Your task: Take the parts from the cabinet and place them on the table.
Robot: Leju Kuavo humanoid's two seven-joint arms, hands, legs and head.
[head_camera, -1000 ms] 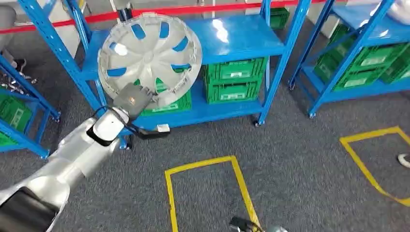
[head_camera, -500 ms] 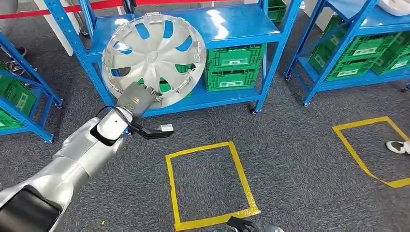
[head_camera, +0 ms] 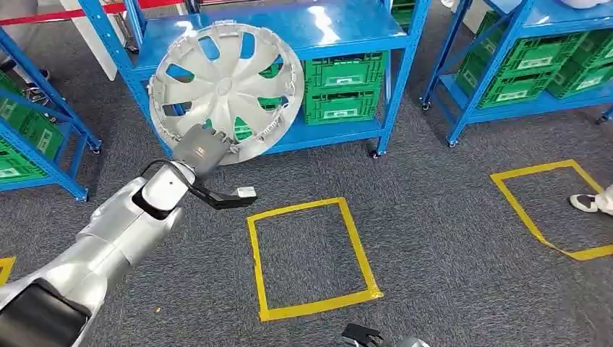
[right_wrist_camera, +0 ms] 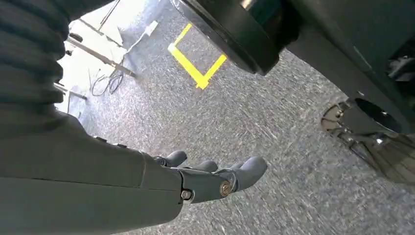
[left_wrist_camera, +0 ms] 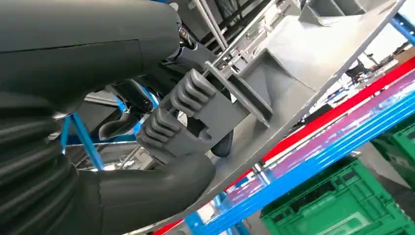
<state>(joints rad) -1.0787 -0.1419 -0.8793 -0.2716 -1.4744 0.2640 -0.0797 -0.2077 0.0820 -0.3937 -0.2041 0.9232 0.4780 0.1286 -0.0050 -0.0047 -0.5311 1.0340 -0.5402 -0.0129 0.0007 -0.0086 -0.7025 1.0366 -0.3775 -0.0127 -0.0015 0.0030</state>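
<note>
Hubcap: round, silver plastic, spoked; gripped by left robot hand.

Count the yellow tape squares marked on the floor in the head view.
2 full squares: one in front of the middle blue rack, one at the right. A yellow corner at the left edge may be a third.

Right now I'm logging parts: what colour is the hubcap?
Silver-grey hubcap, clearest in the head view.
</note>
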